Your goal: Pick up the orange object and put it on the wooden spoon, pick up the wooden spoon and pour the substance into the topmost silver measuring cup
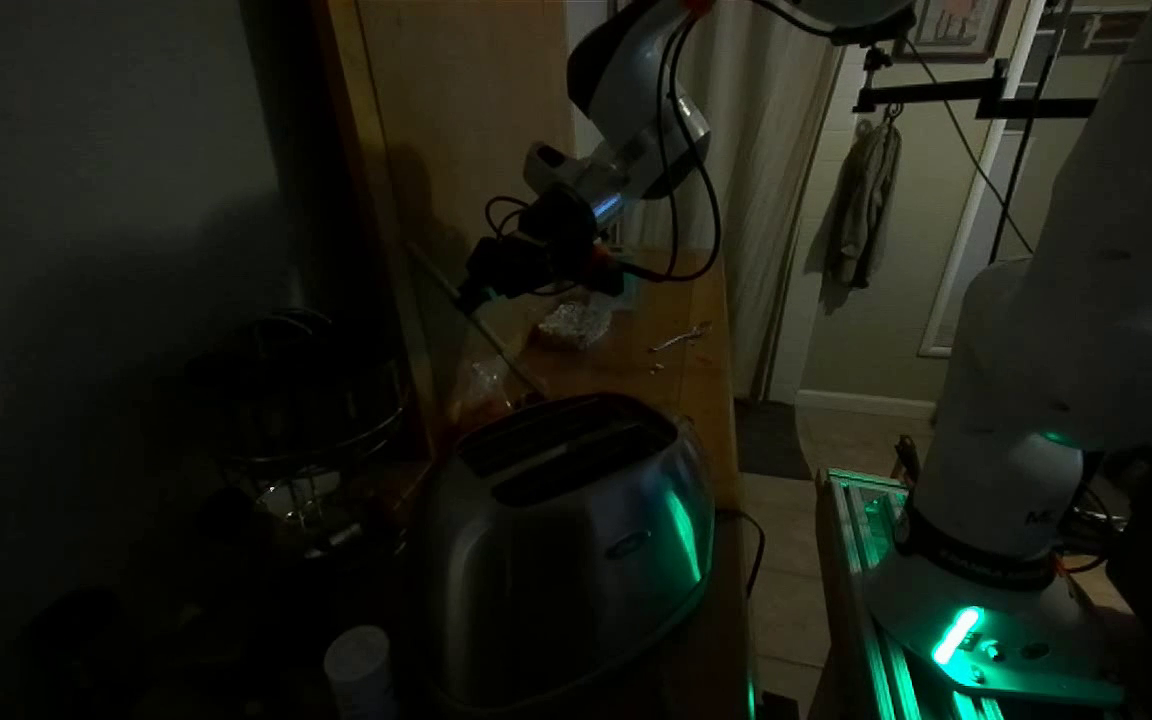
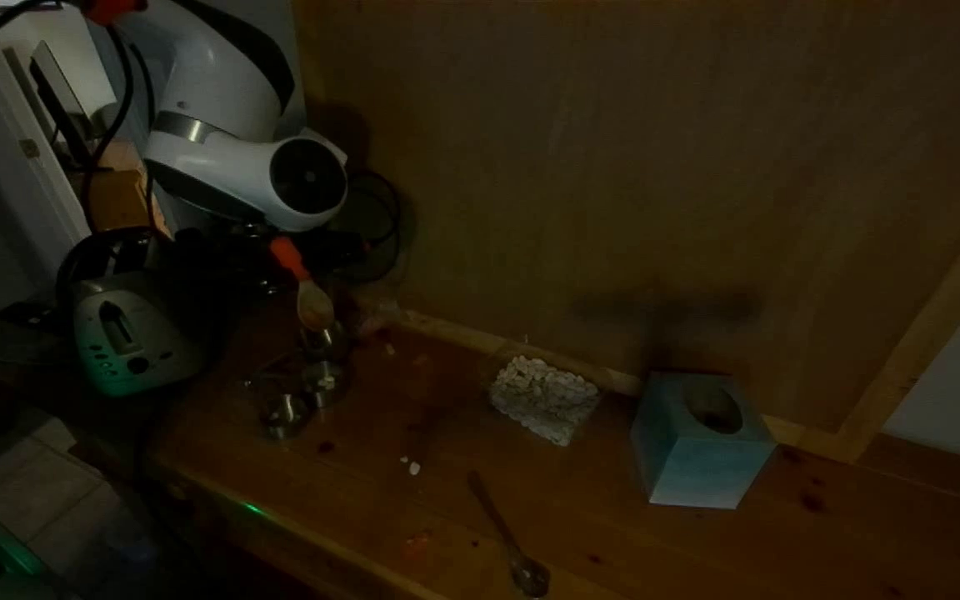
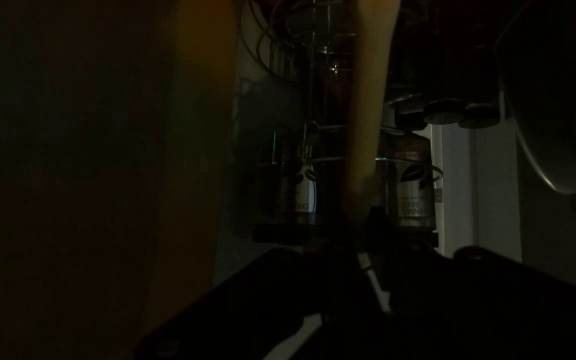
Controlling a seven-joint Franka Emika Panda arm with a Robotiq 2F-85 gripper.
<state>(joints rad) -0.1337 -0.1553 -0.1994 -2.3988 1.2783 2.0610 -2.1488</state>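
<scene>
A wooden panel (image 1: 476, 110) is standing beyond the toaster (image 1: 576, 540), and your arm (image 2: 217, 92) is hanging higher than that toaster in both exterior views. Above the toaster and just past it, your pincer (image 3: 360, 225) is pinching the handle of the wooden spoon (image 3: 369, 90), its jaws standing about the stick's thickness apart, as far as the gloom is letting you judge. From that grip the spoon is lying downward, its long axis slanting from the panel side toward the toaster's far edge. Near the toaster, in an exterior view, the topmost silver measuring cup (image 2: 330, 343) is sitting with the bowl (image 2: 314, 308) pointing down at it, overlapping its rim (touching or apart, you are not getting enough depth to say). By my judgement you are nearing the pour, and it is depending on rolling that slanting handle without letting the bowl drift toward the toaster. Above the bowl an orange piece (image 2: 288, 257) is showing; whether it is resting on the spoon or belonging to the arm, you cannot tell.
</scene>
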